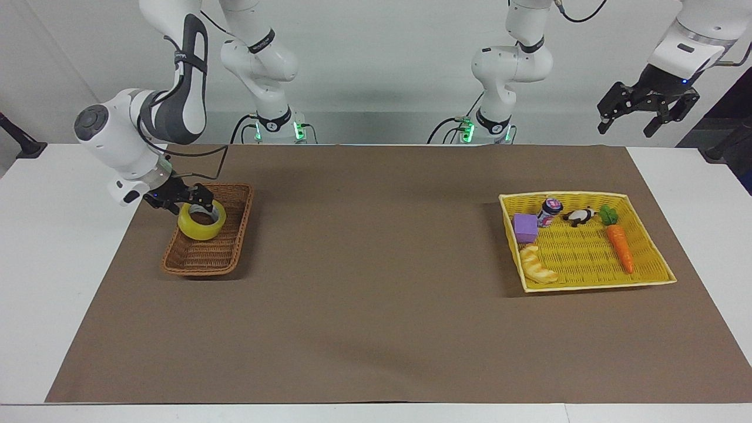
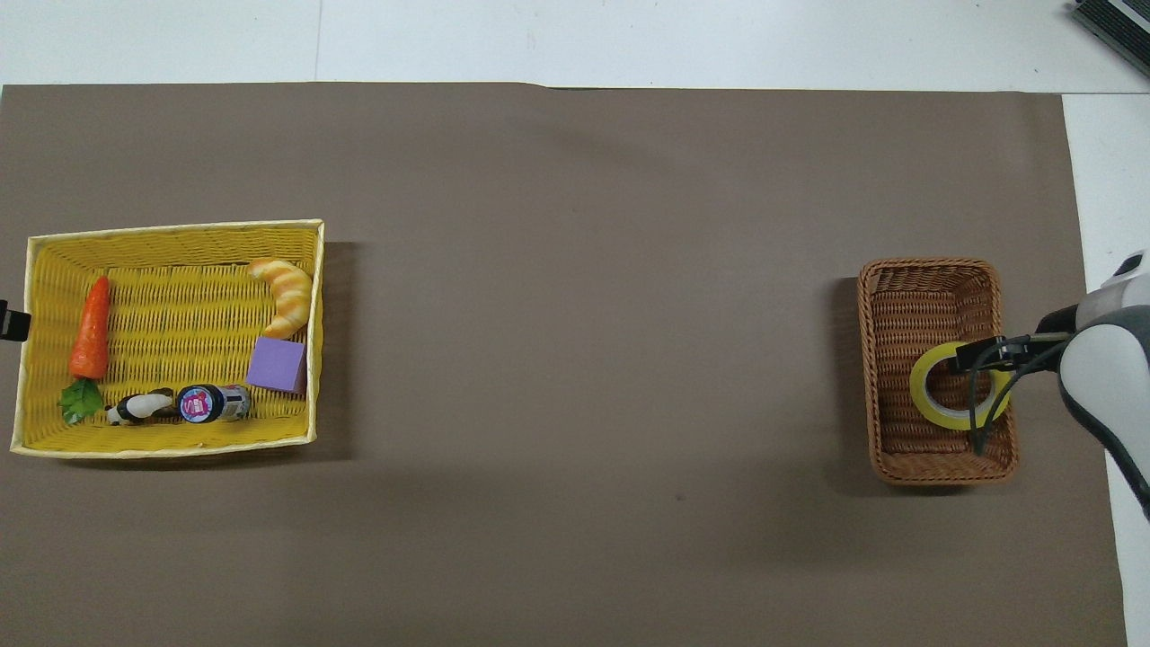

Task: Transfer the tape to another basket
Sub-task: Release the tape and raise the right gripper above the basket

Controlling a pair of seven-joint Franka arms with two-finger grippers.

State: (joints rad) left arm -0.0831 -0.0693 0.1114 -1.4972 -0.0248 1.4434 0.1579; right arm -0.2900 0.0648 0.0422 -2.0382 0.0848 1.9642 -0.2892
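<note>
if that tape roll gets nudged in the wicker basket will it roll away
Probably not: the tape lies flat in the brown wicker basket, hole upward. It looks rigid, likely sliding rather than rolling. The right gripper is at its rim.

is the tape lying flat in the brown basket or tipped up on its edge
Lying flat. The tape sits inside the basket, its round hole facing up in the overhead view.

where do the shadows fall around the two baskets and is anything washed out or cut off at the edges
Facing view: soft, even light; the basket and yellow tray cast faint shadows on the brown mat; the left gripper hangs beside a dark corner. Overhead view: each shadow lies along the container's centre-facing and robot-facing sides; the white table looks bright; the right gripper over the tape shows, its arm cut off at the frame.
</note>
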